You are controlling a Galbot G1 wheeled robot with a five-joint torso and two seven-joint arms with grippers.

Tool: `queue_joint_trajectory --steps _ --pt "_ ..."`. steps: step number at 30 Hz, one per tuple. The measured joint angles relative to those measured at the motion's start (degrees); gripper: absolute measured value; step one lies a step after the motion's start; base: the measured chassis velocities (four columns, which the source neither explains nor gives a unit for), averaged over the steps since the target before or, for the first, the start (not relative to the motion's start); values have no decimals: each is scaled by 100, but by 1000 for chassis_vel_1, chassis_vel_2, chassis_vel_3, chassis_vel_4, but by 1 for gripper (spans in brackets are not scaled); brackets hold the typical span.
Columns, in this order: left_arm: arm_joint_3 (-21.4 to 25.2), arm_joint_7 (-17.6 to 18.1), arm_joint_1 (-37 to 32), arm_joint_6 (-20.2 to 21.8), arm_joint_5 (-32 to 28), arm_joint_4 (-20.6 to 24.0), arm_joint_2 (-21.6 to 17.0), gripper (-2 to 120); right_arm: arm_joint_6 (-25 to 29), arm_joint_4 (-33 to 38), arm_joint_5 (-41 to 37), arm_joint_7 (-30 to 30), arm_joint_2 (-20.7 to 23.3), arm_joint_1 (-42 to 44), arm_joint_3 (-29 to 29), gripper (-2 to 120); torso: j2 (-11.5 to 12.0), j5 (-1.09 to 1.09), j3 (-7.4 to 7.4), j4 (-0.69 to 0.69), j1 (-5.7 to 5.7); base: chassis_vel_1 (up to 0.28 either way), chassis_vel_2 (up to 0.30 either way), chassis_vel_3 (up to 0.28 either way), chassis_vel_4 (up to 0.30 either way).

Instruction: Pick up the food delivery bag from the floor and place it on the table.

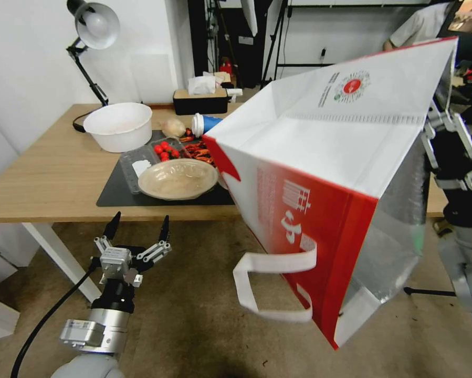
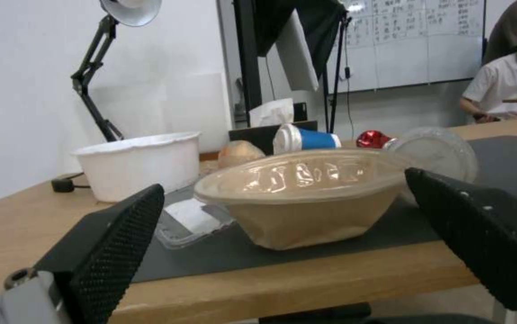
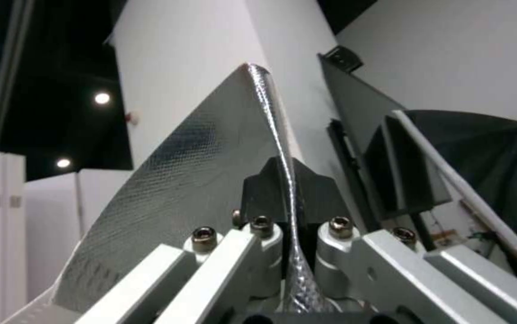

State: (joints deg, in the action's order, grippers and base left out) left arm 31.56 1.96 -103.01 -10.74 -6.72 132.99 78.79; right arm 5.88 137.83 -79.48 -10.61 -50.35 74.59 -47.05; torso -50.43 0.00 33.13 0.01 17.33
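Note:
The food delivery bag (image 1: 325,157) hangs tilted in the air, white faces up, red side toward me, its foil-lined mouth turned to the lower right. It overlaps the table (image 1: 52,173) at its front edge and hovers over the floor (image 1: 193,315). A white strap handle (image 1: 267,283) dangles below it. My right gripper (image 1: 439,116) is shut on the bag's upper rim; the right wrist view shows the foil edge (image 3: 198,180) pinched in that gripper (image 3: 288,189). My left gripper (image 1: 139,224) is open and holds nothing, low in front of the table edge, facing a lidded bowl (image 2: 306,202).
On the dark mat (image 1: 115,197) lie the beige lidded bowl (image 1: 178,178), a clear tray with tomatoes (image 1: 151,155) and a tipped blue cup (image 1: 204,123). A white bowl (image 1: 118,125), tissue box (image 1: 200,100) and desk lamp (image 1: 91,31) stand farther back. A white table leg (image 1: 62,257) is beside the left arm.

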Motion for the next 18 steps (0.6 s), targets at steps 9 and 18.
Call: queue_joint_trajectory --steps 9,18 --pt "-60 -10 -22 -7 124 1 85 100 -22 -174 -346 1121 372 -762 56 0 2 -1 -1 -1 -1 0 0 0 0" --pt "-134 -16 -65 -47 285 7 228 100 -453 -394 -497 2204 467 -1379 259 0 3 0 -2 -1 -1 0 0 0 0"
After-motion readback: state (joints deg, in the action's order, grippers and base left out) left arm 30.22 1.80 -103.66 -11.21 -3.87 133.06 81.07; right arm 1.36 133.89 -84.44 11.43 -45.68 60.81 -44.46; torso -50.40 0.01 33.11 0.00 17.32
